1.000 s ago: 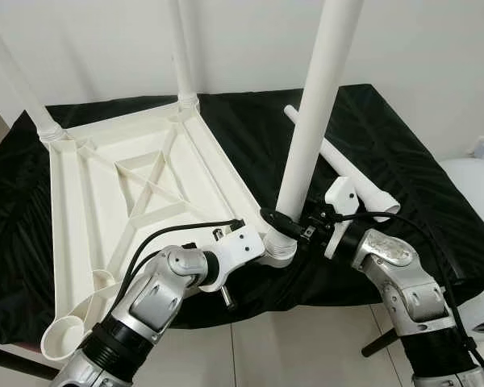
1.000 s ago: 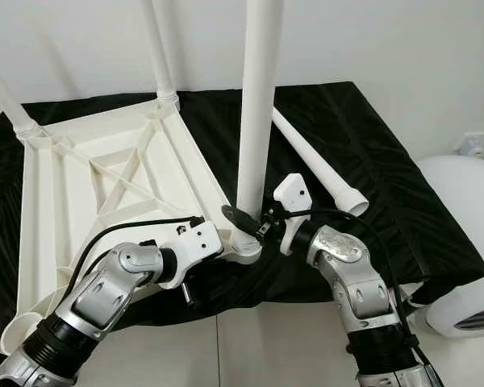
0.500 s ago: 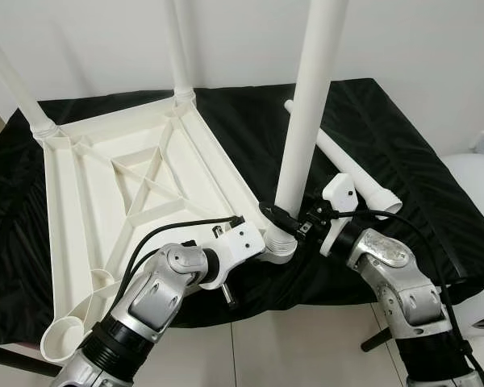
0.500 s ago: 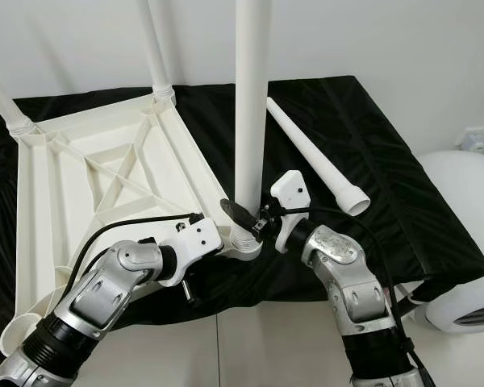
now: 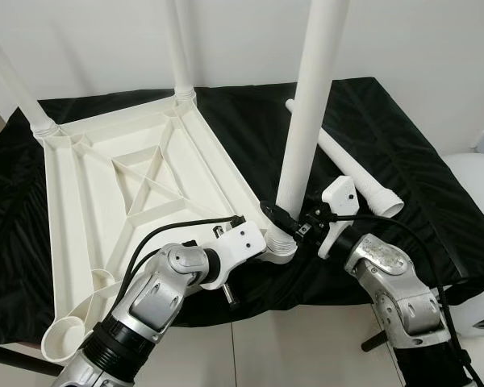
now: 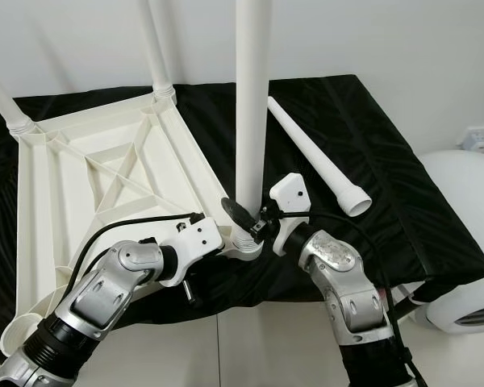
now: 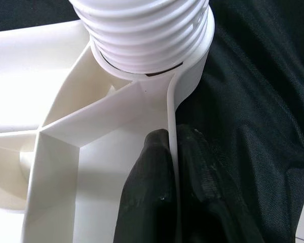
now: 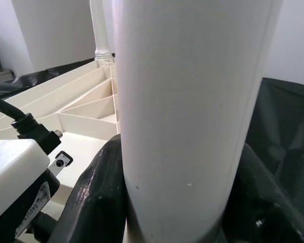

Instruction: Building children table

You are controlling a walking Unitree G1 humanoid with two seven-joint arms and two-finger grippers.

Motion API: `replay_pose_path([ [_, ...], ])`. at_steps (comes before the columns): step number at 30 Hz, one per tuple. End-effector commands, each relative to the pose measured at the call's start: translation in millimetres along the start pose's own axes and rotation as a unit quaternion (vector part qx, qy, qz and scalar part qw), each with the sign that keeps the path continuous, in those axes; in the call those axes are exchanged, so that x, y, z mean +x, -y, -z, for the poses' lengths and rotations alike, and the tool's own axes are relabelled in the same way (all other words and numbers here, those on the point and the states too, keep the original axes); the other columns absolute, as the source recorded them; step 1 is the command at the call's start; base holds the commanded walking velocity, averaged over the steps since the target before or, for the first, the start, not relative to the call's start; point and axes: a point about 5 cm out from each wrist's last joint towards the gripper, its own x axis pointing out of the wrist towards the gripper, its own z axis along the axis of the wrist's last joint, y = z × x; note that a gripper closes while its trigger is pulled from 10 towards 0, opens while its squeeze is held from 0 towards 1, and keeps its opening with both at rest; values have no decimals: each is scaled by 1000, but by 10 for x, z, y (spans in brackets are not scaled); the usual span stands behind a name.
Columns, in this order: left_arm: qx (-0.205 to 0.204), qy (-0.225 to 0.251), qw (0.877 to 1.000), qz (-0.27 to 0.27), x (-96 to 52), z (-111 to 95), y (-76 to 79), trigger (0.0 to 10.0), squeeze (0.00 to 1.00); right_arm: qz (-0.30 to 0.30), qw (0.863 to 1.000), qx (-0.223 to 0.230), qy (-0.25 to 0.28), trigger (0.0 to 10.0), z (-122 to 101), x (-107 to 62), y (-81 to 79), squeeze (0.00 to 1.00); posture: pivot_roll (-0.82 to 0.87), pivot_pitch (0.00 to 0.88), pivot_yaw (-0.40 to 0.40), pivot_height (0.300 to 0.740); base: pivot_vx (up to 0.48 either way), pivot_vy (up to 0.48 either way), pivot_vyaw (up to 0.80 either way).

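Three upright legs in the upturned tabletop (image 5: pixel 137 185), a fourth leg (image 5: pixel 351 165) loose at 2 o'clock; left pincer (image 7: pixel 172 167) clamping tabletop rim, right pincer (image 8: pixel 182 202) gripping nearest leg (image 5: pixel 306 121).

Bright, even indoor light fills both head views, which are sharp with no motion blur. The black cloth (image 5: pixel 403 145) shows soft sheen on its folds, and the white tabletop (image 5: pixel 137 185) has only faint shadows between its ribs. In the right wrist view the close white leg (image 8: pixel 192 116) is soft, slightly out of focus; the left wrist view is crisp.
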Motion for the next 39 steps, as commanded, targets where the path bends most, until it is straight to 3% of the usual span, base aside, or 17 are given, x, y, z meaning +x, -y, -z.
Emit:
replay_pose_path([
  [1,-13,-1,1000,-23,77,32,50,10000,0,-52,995,60,-53,10000,271,52,-260,0,-101,179,18,740,0,0,0],
  [30,-13,1,999,-29,59,14,11,10000,0,-45,995,69,-53,10000,301,45,-400,0,-102,182,27,740,0,0,0],
  [39,-29,2,998,-48,60,-3,-25,10000,0,-8,996,77,-47,10000,302,53,-410,0,-104,191,36,740,0,0,0],
])
